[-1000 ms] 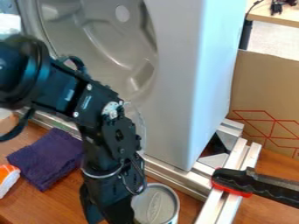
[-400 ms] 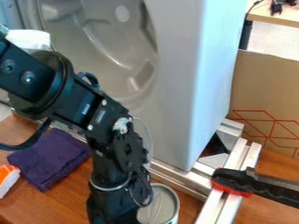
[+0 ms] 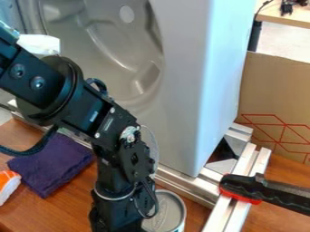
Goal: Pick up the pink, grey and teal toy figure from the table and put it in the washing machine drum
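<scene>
The black gripper (image 3: 121, 217) hangs at the bottom edge, left of centre, pointing down, with its lower end cut off by the frame. Right beside it stands a can (image 3: 166, 214) with a pale metal lid, partly covered by the arm; whether they touch I cannot tell. A folded dark purple cloth (image 3: 50, 166) lies on the wooden table to the left of the arm. At the left edge is an orange and white object (image 3: 7, 185), partly out of the frame.
A large grey moulded panel (image 3: 181, 90) stands behind the arm, with metal rails (image 3: 181, 185) along its foot. A clamp with a black and red handle (image 3: 242, 188) sits on the rails at the right. Behind is a cardboard sheet (image 3: 275, 90) with red lines.
The arm's upper part has shifted right and down, and its wrist has moved slightly right, nearer the can. More of the purple cloth shows. Can and cloth have stayed in place.
</scene>
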Action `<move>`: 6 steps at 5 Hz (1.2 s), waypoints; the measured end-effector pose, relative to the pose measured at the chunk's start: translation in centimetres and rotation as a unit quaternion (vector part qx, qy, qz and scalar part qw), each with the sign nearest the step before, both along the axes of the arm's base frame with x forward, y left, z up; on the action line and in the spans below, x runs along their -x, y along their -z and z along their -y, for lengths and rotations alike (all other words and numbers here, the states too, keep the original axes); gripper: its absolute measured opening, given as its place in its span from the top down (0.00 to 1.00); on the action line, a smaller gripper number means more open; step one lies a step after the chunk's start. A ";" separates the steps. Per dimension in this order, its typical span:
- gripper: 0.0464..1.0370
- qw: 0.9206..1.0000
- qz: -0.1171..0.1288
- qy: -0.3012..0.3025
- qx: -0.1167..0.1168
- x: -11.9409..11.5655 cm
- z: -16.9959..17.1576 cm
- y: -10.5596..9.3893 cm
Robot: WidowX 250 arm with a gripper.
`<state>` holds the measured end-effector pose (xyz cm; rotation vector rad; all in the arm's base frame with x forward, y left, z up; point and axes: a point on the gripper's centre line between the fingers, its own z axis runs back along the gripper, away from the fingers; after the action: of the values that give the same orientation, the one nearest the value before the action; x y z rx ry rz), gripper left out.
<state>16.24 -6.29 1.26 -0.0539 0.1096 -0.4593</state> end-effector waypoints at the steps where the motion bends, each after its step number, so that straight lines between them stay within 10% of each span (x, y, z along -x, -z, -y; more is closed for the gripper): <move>1: 0.35 1.000 0.016 -0.004 0.000 -0.1 -0.1 -1.1; 3: 0.35 0.998 0.052 -0.021 0.007 1.0 -1.2 -5.5; 6: 0.35 0.983 0.145 -0.110 0.001 -3.3 -8.7 -13.3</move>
<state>19.54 2.38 14.54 -0.0007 -0.1816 -0.2422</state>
